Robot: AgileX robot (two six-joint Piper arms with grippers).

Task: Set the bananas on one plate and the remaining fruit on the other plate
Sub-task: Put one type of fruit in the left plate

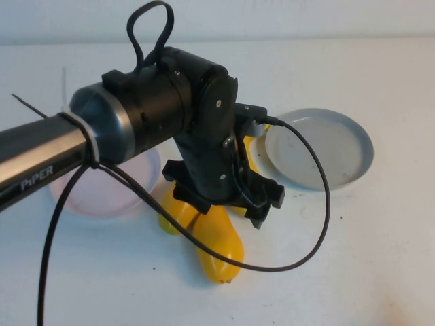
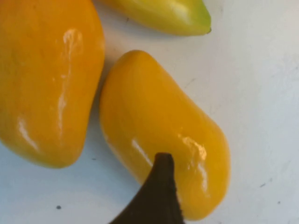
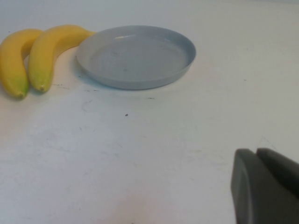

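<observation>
Two plump orange-yellow fruits (image 1: 219, 252) (image 1: 177, 214) lie side by side on the table between the plates. My left gripper (image 1: 262, 204) hangs open just above them. In the left wrist view one dark fingertip (image 2: 159, 196) sits over the smaller fruit (image 2: 163, 130), with the larger fruit (image 2: 46, 79) beside it and a banana tip (image 2: 173, 16) beyond. The two bananas (image 3: 14, 60) (image 3: 51, 46) lie together against the grey-blue plate (image 3: 140, 84), which is empty. In the high view the arm hides most of them. The pale pink plate (image 1: 102, 193) is empty. My right gripper (image 3: 256, 154) is shut and empty, low over bare table.
The grey-blue plate (image 1: 319, 146) sits at the right and the pink plate at the left of the white table. The left arm and its looping black cable (image 1: 319, 224) cover the middle. The right arm is out of the high view.
</observation>
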